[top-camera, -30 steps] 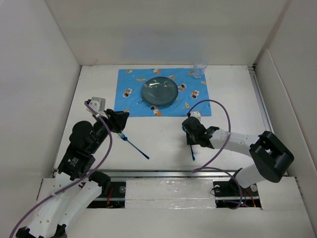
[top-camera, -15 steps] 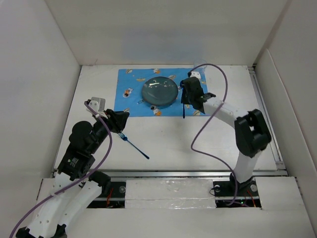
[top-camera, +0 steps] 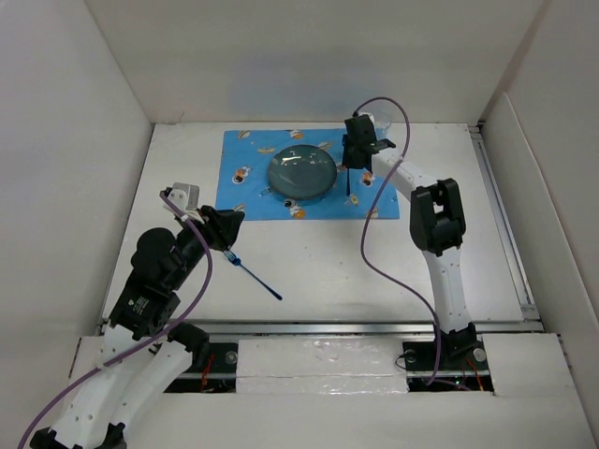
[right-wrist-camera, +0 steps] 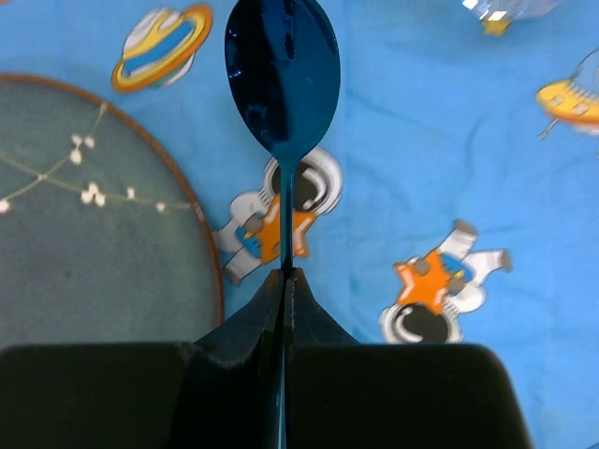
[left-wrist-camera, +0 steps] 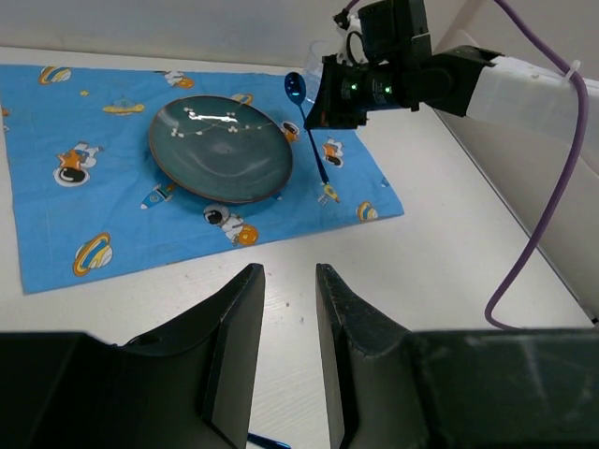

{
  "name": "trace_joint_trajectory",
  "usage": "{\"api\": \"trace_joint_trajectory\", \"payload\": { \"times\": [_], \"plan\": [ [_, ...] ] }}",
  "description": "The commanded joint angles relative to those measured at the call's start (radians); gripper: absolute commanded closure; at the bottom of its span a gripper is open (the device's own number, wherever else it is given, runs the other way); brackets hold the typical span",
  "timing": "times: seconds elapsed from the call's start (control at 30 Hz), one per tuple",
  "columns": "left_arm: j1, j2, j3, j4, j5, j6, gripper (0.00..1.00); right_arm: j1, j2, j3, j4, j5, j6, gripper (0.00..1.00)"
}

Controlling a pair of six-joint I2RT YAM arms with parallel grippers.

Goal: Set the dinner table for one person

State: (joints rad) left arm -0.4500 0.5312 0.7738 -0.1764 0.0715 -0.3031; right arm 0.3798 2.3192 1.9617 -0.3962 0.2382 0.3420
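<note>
Within the last second the right arm had swung from the lower middle of the top view up to the upper centre. It carried the blue spoon (right-wrist-camera: 281, 84) off the bare white dinner table (top-camera: 309, 271) and over the blue cartoon placemat (top-camera: 245, 178). The spoon now hung just to the right of the dark plate (top-camera: 302, 173), which sat in the middle of the placemat. That put the spoon about where it belonged in a place setting, so the step in hand looked like setting it down beside the plate.

The right gripper (right-wrist-camera: 284, 285) was pinched tight on the spoon's thin handle, with no gap showing on either side of it. The bowl of the spoon pointed toward the top of the right wrist view, above an astronaut print. The plate's rim curved along the left of that view. Whether the handle's end already touched the cloth could not be told.

The left arm had not moved from the left middle of the top view. The left gripper (left-wrist-camera: 287, 281) stood narrowly parted and held nothing. The blue fork (top-camera: 258, 279) lay on the table just beside it, toward the lower centre, and was not yet picked up. It probably came next, with its place to the left of the plate
</note>
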Motion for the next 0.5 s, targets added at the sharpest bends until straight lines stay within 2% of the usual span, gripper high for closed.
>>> {"api": "trace_joint_trajectory", "payload": {
  "times": [0.0,0.47],
  "plan": [
    [0.004,0.004,0.004,0.046,0.01,0.009,0.74,-0.033,0.023,0.095,-0.049,-0.039,-0.041,1.0],
    [0.004,0.038,0.01,0.043,0.027,0.015,0.74,-0.062,0.124,0.135,-0.099,-0.042,-0.081,1.0]
  ]
}}
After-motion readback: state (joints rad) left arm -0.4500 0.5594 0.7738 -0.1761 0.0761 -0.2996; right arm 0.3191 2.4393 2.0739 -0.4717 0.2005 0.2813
